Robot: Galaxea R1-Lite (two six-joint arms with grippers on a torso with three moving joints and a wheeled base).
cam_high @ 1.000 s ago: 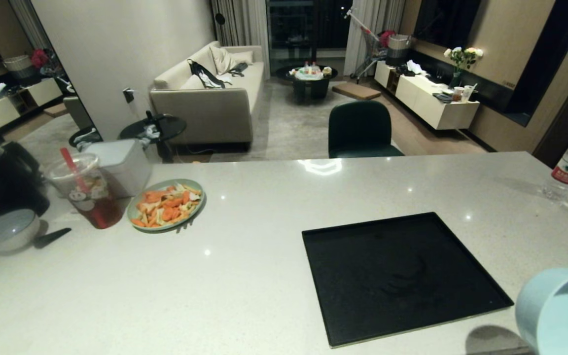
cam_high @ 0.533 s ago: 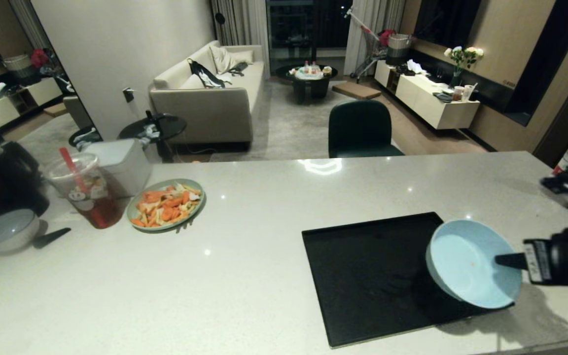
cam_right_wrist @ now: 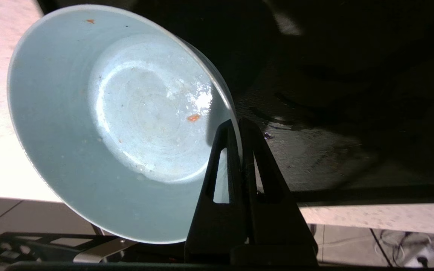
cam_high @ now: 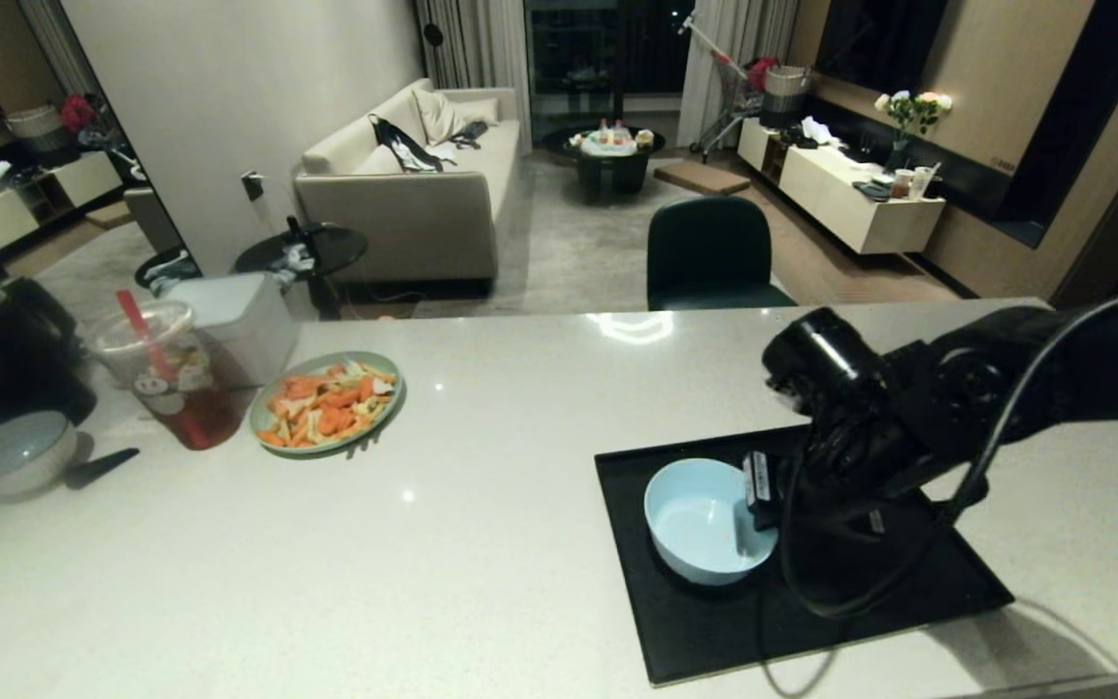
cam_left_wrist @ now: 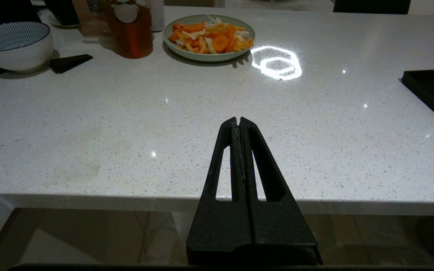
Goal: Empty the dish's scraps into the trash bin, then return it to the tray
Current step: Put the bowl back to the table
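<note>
The dish (cam_high: 700,519), a small pale blue bowl, stands upright low over the left part of the black tray (cam_high: 840,607); whether it touches the tray I cannot tell. My right gripper (cam_high: 748,505) reaches in from the right and is shut on the dish's rim. In the right wrist view the gripper (cam_right_wrist: 238,122) pinches the rim of the dish (cam_right_wrist: 126,113), which holds only a tiny orange fleck (cam_right_wrist: 192,117), with the tray (cam_right_wrist: 333,150) beneath. My left gripper (cam_left_wrist: 238,119) is shut on nothing, parked at the counter's near edge. The trash bin is out of view.
A green plate (cam_high: 326,403) of carrot and pale strips, a drink cup with a red straw (cam_high: 171,383) and a white bowl (cam_high: 17,451) stand at the counter's left. A dark chair (cam_high: 709,254) is behind the counter.
My right arm swung in from the lower right, carrying the dish leftward from beyond the counter's edge to the tray's left part. The dish turned from tilted to upright.
</note>
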